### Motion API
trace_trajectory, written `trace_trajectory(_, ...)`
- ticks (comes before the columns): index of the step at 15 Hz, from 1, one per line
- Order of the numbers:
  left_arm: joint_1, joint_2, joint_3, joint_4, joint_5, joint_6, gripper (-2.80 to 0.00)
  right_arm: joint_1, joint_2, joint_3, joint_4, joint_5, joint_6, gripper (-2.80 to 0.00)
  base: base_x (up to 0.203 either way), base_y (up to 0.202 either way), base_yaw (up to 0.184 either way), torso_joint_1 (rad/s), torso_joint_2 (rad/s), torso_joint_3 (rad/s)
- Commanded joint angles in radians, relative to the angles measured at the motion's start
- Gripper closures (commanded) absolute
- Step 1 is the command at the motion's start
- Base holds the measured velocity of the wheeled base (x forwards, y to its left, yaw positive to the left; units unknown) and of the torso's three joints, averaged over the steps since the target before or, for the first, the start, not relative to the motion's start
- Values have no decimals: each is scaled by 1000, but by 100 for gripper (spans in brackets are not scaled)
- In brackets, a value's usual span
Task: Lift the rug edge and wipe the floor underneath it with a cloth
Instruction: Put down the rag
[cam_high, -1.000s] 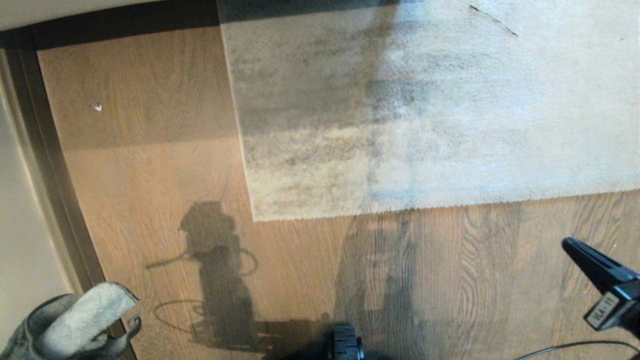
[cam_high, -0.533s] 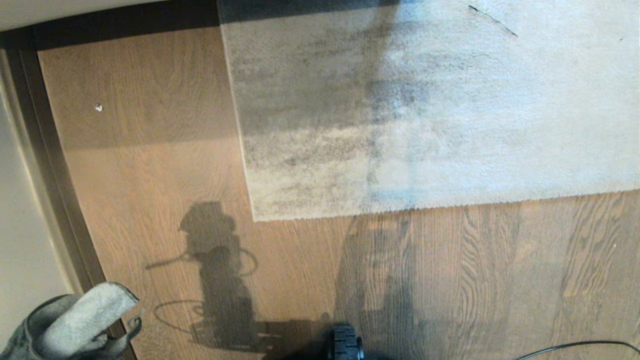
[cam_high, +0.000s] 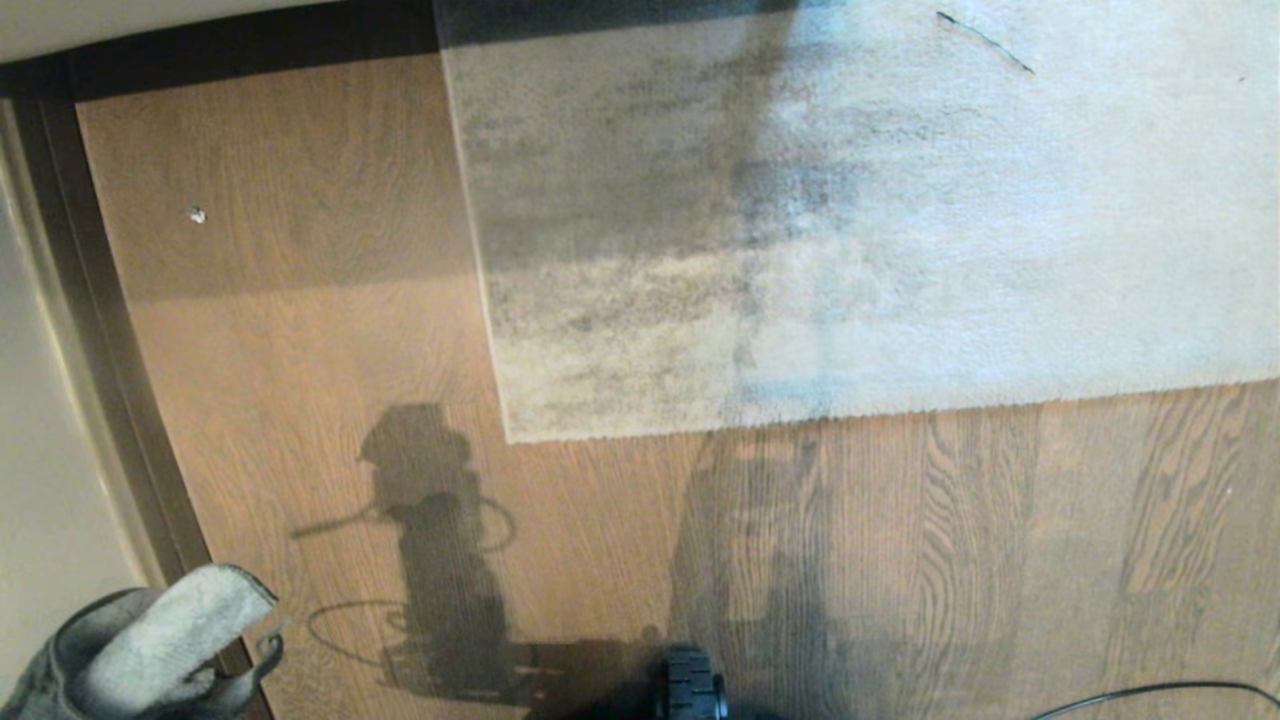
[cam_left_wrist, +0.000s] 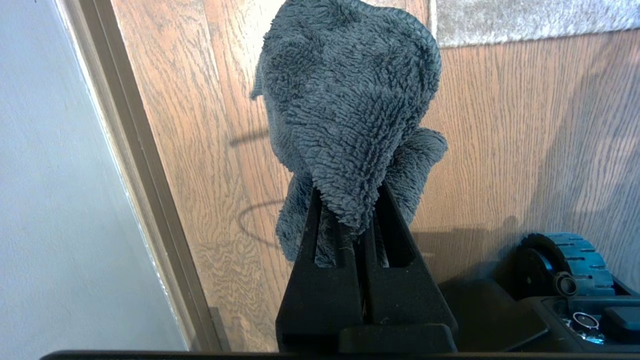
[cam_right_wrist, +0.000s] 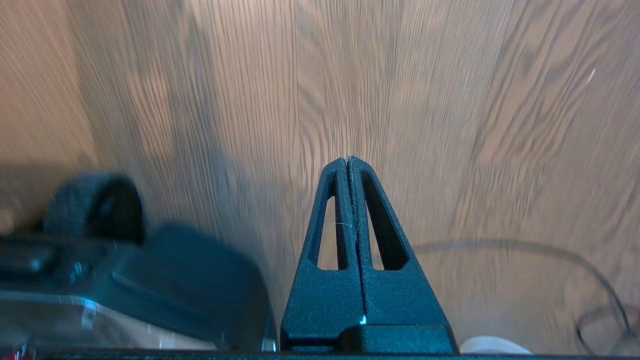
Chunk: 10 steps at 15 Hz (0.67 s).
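Over the last second your right gripper (cam_right_wrist: 347, 161) left the head camera's sight. A second ago its black fingers and the labelled wrist block behind them stood out over the floor (cam_high: 1000, 560) at the lower right, with the rug edge (cam_high: 900, 405) well ahead of the fingertips. Half a second later only bare planks showed there, and you saw the same at the end. By then the closed fingers had come to point at wood grain, with the robot's base and a wheel (cam_right_wrist: 95, 207) just to one side of them.
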Motion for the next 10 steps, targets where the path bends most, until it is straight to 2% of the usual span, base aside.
trace_trajectory(1,0,0,0,0,0,0,0,-11,-113,1,3,11,-1,0,0,0,0,0,0,0)
trace_trajectory(10,0,0,0,0,0,0,0,-12,-112,1,4,13,2,0,0,0,0,0,0,0)
